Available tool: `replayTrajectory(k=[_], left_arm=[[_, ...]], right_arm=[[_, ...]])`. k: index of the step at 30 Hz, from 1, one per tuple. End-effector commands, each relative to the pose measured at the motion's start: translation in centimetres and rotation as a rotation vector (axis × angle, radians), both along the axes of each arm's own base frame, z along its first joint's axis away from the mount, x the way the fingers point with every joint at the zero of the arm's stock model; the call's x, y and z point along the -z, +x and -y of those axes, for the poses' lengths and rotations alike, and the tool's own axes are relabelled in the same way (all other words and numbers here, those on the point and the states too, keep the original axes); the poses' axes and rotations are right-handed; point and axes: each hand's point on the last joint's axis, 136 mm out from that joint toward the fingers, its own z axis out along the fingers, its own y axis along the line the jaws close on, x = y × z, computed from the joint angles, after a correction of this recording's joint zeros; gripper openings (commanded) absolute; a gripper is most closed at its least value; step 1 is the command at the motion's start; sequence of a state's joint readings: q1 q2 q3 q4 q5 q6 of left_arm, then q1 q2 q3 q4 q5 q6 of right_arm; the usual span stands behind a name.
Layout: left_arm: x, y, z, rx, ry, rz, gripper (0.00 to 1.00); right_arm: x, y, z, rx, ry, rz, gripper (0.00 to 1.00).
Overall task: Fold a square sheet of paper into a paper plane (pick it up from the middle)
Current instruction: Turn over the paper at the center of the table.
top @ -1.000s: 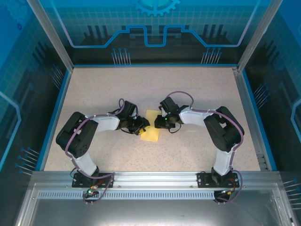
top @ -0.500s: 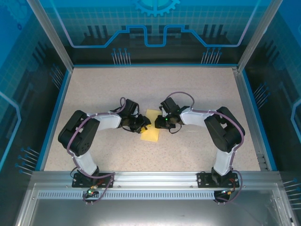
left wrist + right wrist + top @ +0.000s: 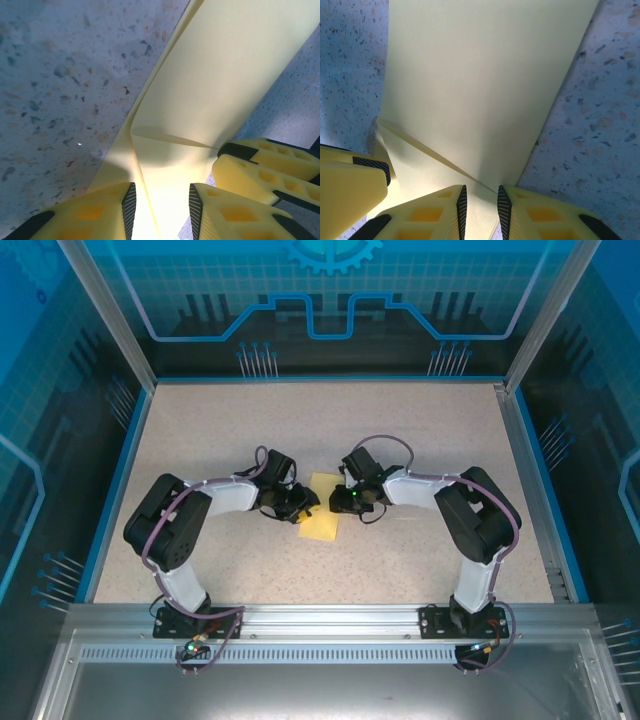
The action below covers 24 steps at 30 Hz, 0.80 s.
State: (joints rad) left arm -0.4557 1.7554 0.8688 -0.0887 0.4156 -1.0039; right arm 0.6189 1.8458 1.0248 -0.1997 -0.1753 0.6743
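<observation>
1. Close in, the left gripper (image 3: 161, 207) had its fingers (image 3: 100, 217) parted. They straddled a raised fold line in the square sheet of paper (image 3: 225, 75), and nothing was pinched between the pads.
2. Alongside, the right gripper (image 3: 481, 205) left only a narrow slot, with paper running into it. I cannot tell from that angle whether it truly clamped the sheet.
3. Just past the fingertips, the sheet lay partly folded on the counter (image 3: 600, 100), with one layer lapped over another along a slanting crease (image 3: 435, 152).
4. Seen from above, the yellow paper sat mid-counter, touching both grippers, which stood apart at opposite sides of its middle. The speckled surface ran on to the blue rim (image 3: 325, 379).
5. My reading is that an early fold was in hand, with the plane far from formed.
6. The next move probably called for one side to pin the lower layer. The other would carry the loose flap over squarely and then press the crease, without dragging the sheet.
</observation>
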Motion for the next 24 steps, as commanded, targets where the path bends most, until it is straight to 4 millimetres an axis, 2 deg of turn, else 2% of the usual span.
replayTrajectory(k=[1, 17, 24], left_arm=[[0.1, 0.3, 0.5, 0.005, 0.004, -0.007, 0.37], [0.3, 0.8, 0.9, 0.008, -0.01, -0.003, 0.36], [-0.9, 1.1, 0.9, 0.024, -0.019, 0.054, 0.31]], right_arm=[[1.6, -1.2, 1.4, 0.019, -0.033, -0.059, 0.27], [1.7, -1.3, 1.6, 0.02, -0.034, -0.062, 0.26], [1.9, -1.4, 1.7, 0.02, -0.038, -0.065, 0.26]])
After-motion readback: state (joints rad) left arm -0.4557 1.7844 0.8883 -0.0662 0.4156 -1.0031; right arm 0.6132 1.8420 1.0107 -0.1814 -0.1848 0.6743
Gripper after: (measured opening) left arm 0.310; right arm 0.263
